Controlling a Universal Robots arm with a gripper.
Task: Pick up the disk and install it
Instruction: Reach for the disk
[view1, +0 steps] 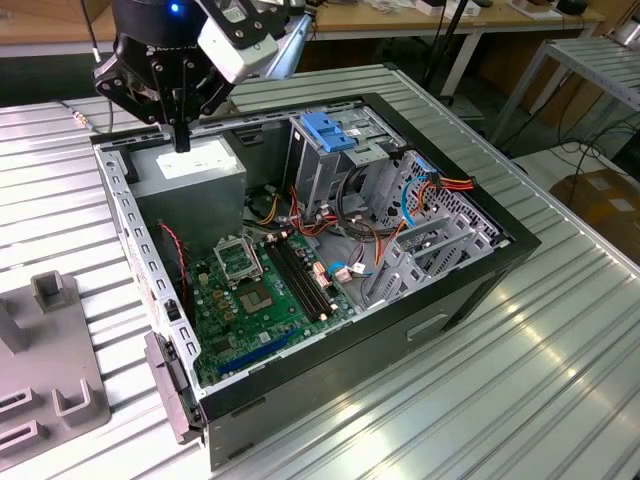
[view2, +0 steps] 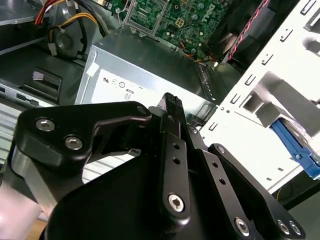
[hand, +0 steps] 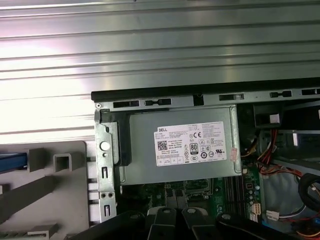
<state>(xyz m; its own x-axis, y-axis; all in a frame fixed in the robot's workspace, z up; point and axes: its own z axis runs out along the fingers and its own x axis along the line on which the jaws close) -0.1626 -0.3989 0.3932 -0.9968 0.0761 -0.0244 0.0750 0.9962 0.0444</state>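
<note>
- gripper (view1: 182, 140) clenched on nothing, hovering over the power supply (view1: 195, 172)
- disk (hand: 10, 161): blue rail edge at grey fixture (hand: 50, 195); long axis, heading unclear

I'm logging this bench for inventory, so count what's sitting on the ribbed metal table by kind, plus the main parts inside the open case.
Computer case: 1
Grey fixture: 1
Power supply: 1
Motherboard: 1
Blue latch: 1
Total: 5
</note>
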